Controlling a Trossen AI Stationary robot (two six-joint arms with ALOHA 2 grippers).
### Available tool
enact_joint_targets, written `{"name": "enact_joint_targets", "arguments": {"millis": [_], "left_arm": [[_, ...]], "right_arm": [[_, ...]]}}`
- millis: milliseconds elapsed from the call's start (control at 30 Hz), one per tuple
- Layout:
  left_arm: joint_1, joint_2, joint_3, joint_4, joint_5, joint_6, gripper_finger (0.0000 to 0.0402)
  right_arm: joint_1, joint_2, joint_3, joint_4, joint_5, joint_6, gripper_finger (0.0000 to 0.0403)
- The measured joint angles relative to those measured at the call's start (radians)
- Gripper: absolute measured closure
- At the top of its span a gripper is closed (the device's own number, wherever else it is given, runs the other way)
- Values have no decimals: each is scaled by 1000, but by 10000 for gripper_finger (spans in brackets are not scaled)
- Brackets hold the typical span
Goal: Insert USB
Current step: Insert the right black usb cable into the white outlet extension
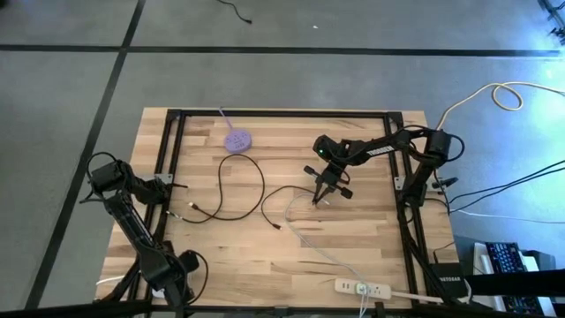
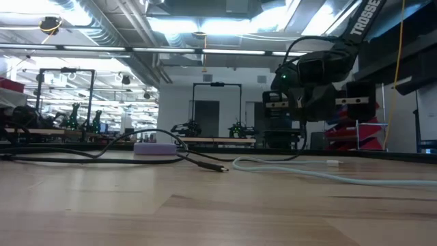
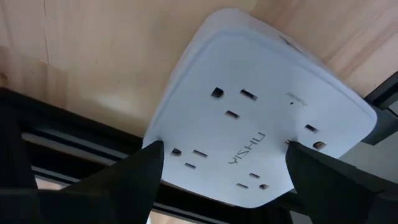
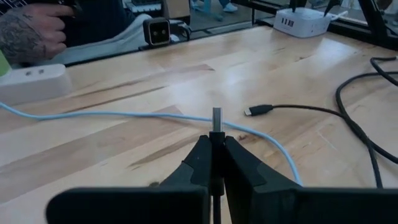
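A: Right pincer [image 4: 212, 152]: fingers pressed together on a USB plug [image 4: 216, 117], whose metal tip stands up past the fingertips. It hangs over the middle of the desk [image 1: 265, 256], well above the wood.

B: And around it?

A: A pale blue cable [image 4: 124, 116] runs across the desk just beyond the plug. A black cable [image 4: 348, 118] ends in its own small connector [image 4: 258, 111] near it. Farther off, a white charger block [image 4: 303, 22] sits by the desk's edge. A person's hand [image 4: 28, 34] shows beyond the desk.

B: Left side?

A: Left pincer [image 3: 224, 165] is spread wide, fingers either side of a white power hub [image 3: 261, 118], at the near left corner of the desk. I can't tell whether they touch it.

B: How do you run the insertion well?

A: My judgement: the plug looks held straight, so keep that squeeze firm. Line the tip square to the port before pushing. Approach slowly along the port's axis. If the plug tilts, stop and re-seat rather than force it. Watch the pale blue cable; it could snag the travel.
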Motion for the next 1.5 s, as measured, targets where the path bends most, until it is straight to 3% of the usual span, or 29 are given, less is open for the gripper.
{"name": "enact_joint_targets", "arguments": {"millis": [400,633,933,1100,1167,1233,1333,1500], "left_arm": [[16,0,-1,1,18,28,87],[12,4,-4,-61,80,269,87],[12,4,-5,-155,82,252,87],[16,4,-5,-169,213,285,87],[16,0,-4,-183,259,298,87],[16,-10,-2,-179,251,286,87],[16,-14,24,-180,137,287,87],[16,-15,29,-179,66,362,87]], "right_arm": [[0,0,0,-1,2,0,402],[0,0,0,-2,-2,0,402],[0,0,0,-12,-2,0,402],[0,0,0,-11,2,1,402],[8,0,0,-2,51,15,402],[26,0,-1,45,143,74,402],[66,0,-1,154,297,191,402],[122,0,11,246,275,267,402]]}}
